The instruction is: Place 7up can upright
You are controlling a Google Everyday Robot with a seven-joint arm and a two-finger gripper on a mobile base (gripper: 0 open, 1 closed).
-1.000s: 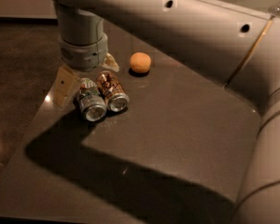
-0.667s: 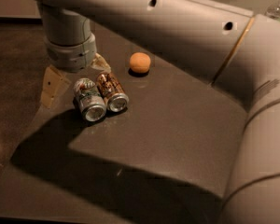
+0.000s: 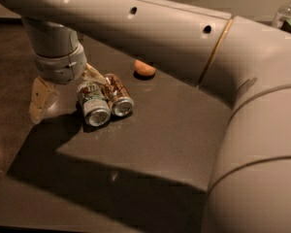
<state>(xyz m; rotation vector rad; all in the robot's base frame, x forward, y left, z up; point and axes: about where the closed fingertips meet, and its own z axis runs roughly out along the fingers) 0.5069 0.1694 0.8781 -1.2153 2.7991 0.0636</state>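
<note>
The 7up can (image 3: 92, 104) lies on its side on the dark table (image 3: 165, 130), silver end towards me, green lettering on its side. A brown-gold can (image 3: 118, 96) lies on its side right beside it, touching it on the right. My gripper (image 3: 68, 87) hangs just left of the 7up can and is open and empty. One pale finger (image 3: 41, 99) stands left of the can. The other finger (image 3: 94, 74) sits just behind the can's far end. The wrist above is to the left of both cans.
An orange (image 3: 144, 68) lies behind the cans. A clear plastic bottle (image 3: 287, 11) stands at the far right back. My arm spans the top and right of the view and casts a wide shadow over the table's front left.
My gripper and wrist have shifted to the left and a little lower, so the fingers now stand left of the 7up can. Both cans and the orange have not moved.
</note>
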